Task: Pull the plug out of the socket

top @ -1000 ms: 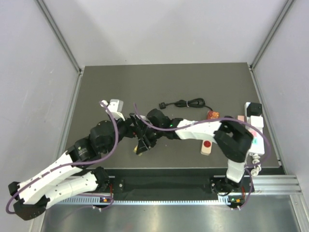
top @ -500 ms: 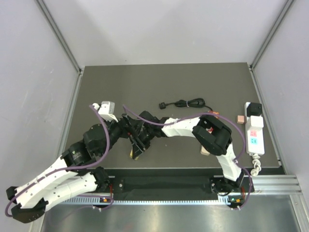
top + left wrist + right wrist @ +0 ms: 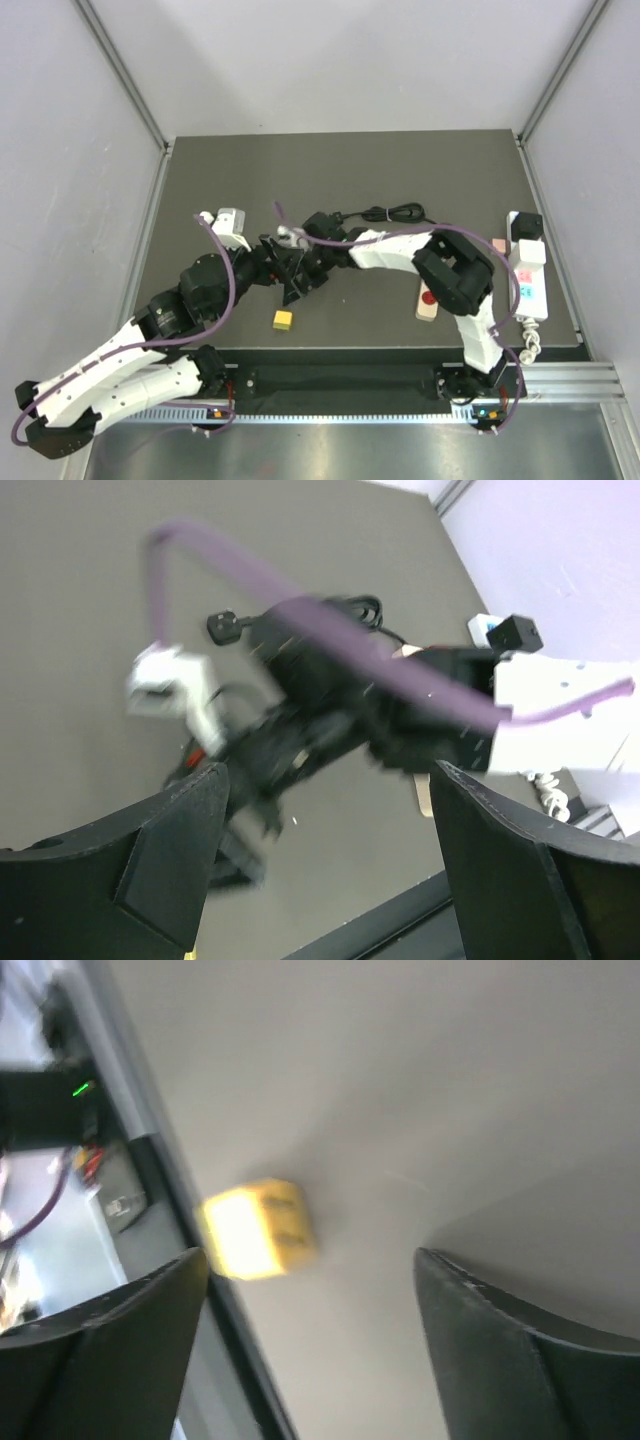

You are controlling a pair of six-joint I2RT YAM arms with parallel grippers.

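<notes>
From the overhead camera I see the black plug (image 3: 527, 224) seated in the far end of the white power strip (image 3: 529, 285), which lies along the right edge of the dark table (image 3: 250, 170), well apart from both grippers. Both arms reach toward the middle-left of the table, where their wrists crowd together. My left gripper (image 3: 328, 780) has its 2 fingers spread wide and grips nothing. Its camera looks past the blurred right arm toward the strip and plug in the distance. The right gripper (image 3: 310, 1260) is likewise spread apart and unloaded. Below it on the table lies a yellow cube (image 3: 258, 1228), smeared by blur. Seen from overhead, that cube lies on the near side of the 2 grippers, apart from both. A loose black cable (image 3: 385, 213) with its own plug end lies on the far side of the right forearm. A wooden block (image 3: 428, 298) with a red dot lies beside the right elbow, and a small pink block (image 3: 497, 245) sits just left of the strip. The 2 wrists probably only overlap in the overhead view; I cannot tell whether they touch.
</notes>
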